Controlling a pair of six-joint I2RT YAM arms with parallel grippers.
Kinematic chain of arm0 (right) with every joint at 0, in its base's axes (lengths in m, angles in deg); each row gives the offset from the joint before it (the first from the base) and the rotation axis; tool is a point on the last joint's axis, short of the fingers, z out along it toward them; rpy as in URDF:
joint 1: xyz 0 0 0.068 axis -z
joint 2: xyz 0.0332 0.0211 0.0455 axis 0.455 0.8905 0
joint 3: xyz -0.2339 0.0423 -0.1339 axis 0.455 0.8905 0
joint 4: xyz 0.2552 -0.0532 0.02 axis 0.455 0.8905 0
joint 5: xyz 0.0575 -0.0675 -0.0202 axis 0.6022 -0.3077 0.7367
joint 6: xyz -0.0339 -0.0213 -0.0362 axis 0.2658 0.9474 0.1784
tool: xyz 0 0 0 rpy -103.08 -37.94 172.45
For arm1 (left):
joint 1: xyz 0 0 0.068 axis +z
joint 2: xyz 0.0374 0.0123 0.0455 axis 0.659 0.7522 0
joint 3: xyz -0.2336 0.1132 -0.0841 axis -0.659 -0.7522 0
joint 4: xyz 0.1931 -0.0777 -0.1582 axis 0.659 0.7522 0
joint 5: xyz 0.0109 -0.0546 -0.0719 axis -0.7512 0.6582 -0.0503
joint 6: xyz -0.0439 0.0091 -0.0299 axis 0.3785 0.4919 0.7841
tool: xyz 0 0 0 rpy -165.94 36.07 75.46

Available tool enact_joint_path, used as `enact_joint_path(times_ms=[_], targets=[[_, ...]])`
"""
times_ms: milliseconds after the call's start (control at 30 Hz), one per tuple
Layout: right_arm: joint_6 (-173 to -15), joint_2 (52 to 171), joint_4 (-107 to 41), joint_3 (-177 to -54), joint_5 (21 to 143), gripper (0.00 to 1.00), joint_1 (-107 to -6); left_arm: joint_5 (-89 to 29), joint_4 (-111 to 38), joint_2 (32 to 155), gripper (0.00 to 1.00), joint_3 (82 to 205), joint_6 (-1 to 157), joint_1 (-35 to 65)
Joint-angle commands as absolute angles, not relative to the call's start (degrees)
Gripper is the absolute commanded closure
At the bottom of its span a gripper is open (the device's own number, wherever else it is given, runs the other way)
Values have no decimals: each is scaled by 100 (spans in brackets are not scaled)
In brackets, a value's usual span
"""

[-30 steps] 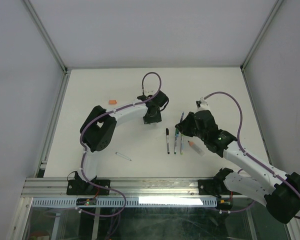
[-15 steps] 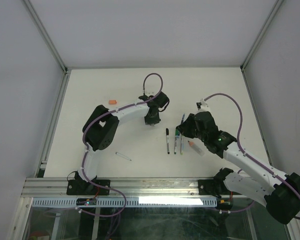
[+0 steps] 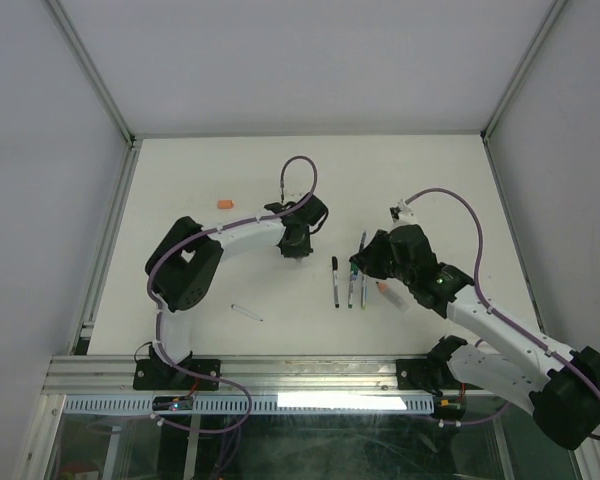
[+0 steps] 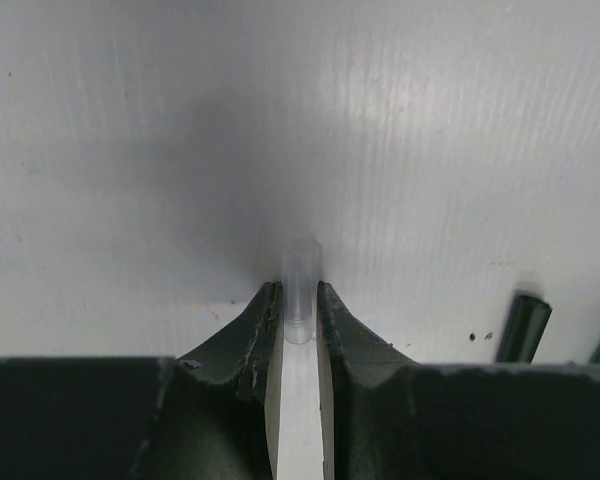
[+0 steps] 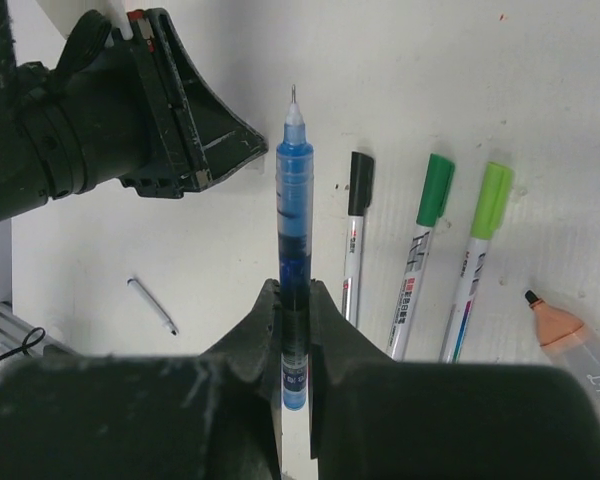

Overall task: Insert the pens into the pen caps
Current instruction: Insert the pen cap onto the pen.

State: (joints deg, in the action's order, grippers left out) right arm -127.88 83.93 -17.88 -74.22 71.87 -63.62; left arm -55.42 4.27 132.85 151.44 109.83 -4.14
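Six pens [image 5: 293,230] and one loose cap [image 4: 299,290] show.

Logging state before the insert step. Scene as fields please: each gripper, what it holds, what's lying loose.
left gripper: shut on clear cap
right gripper: shut on blue pen, tip bare, pointing away from the wrist
capped row: black-capped pen, dark green-capped pen, light green-capped pen, side by side
loose: orange cap far left; thin stick near the front; orange-tipped pen right of the row
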Motion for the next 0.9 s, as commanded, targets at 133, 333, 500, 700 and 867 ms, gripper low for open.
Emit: enact_joint_path(times_ms=[133, 333, 500, 700, 867], targets=[[-12965, 8354, -2251, -7151, 7738, 100, -6551, -4440, 153, 12467, 85, 13957, 11190, -466], [-13207, 8427, -2266, -7084, 7431, 100, -7162, -4265, 3, 12313, 85, 13788, 11255, -471], [-13436, 8529, -2399, -6963, 7229, 100, -7685, -4253, -48, 12242, 85, 13820, 11230, -472], [-13622, 8591, -2589, -6761, 7034, 100, -8129, -4240, -169, 12192, 85, 13805, 11217, -466], [-13658, 8651, -2667, -6627, 6988, 100, -8346, -4179, -288, 12171, 85, 13803, 11267, -466]])
